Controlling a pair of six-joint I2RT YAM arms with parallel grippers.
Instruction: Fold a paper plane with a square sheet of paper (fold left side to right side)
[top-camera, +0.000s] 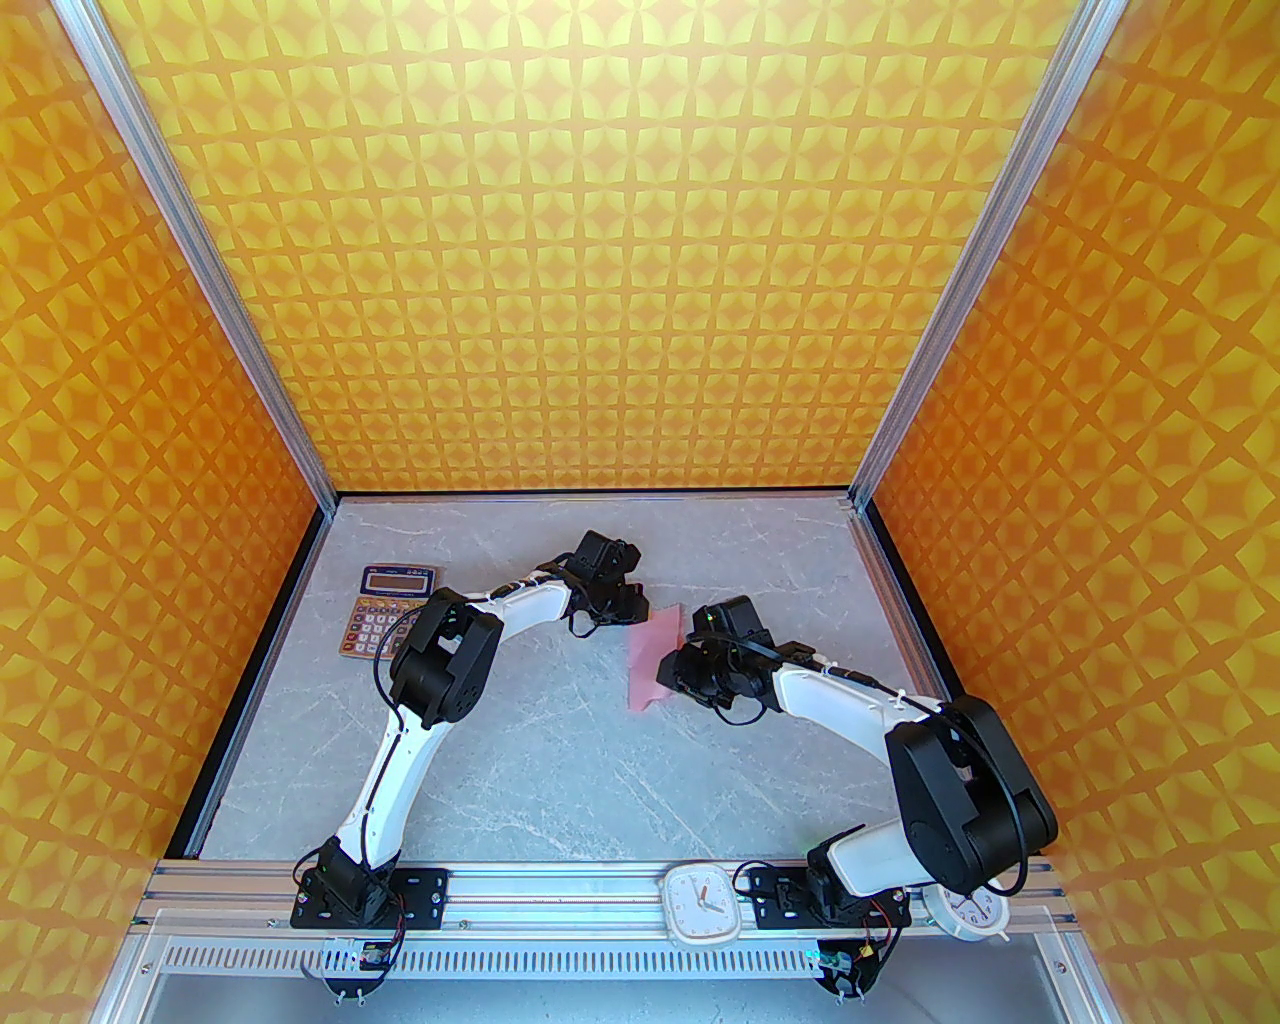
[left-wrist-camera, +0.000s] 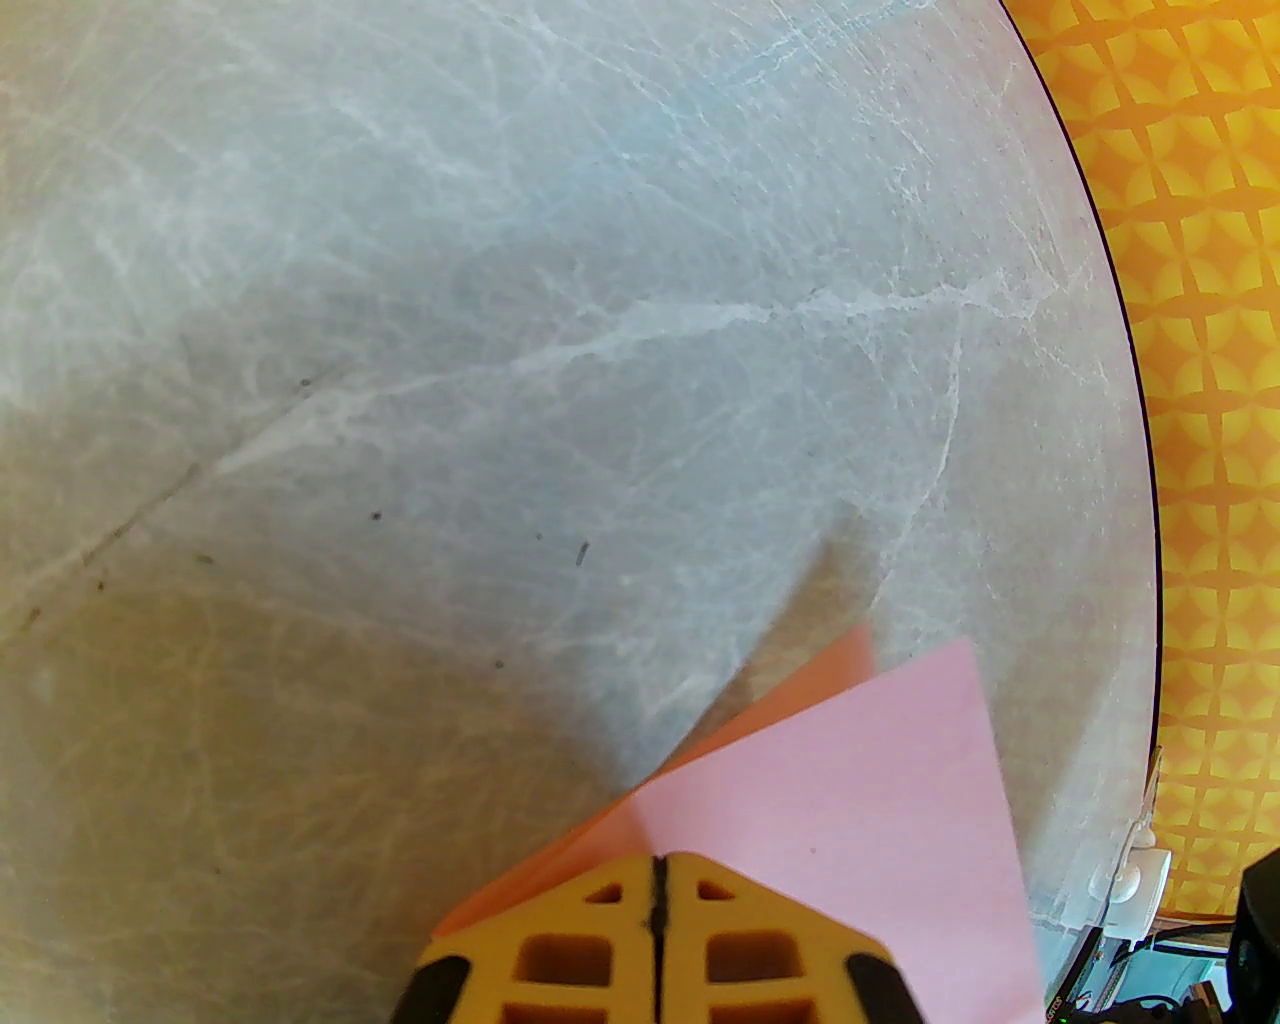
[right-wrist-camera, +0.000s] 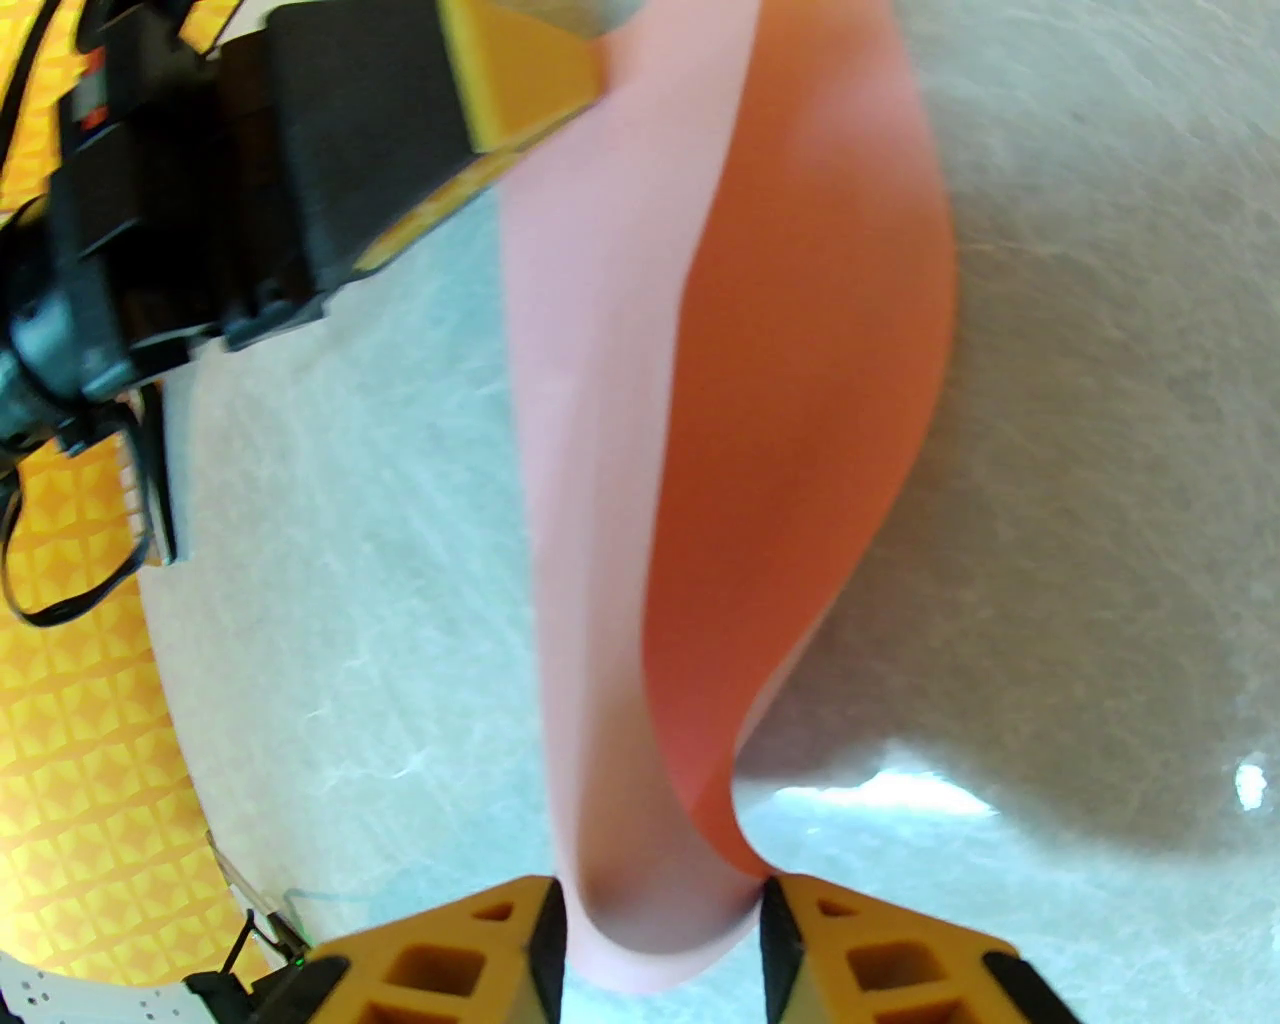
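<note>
The square sheet of paper (top-camera: 652, 668) hangs curled over the middle of the tabletop (top-camera: 560, 770). It looks light, floppy and quick to crease, so grip it at the edges. Your left end effector (left-wrist-camera: 657, 862) is shut on one corner. Your right end effector (right-wrist-camera: 665, 900) pinches a loose bend. You have one sheet, one calculator (top-camera: 385, 620) and two clocks (top-camera: 703, 905).

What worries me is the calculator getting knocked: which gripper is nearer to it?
Left. The left gripper, shut on the far corner of the sheet of paper, is right of the calculator; the right gripper holds the paper's near end, even farther right.
</note>
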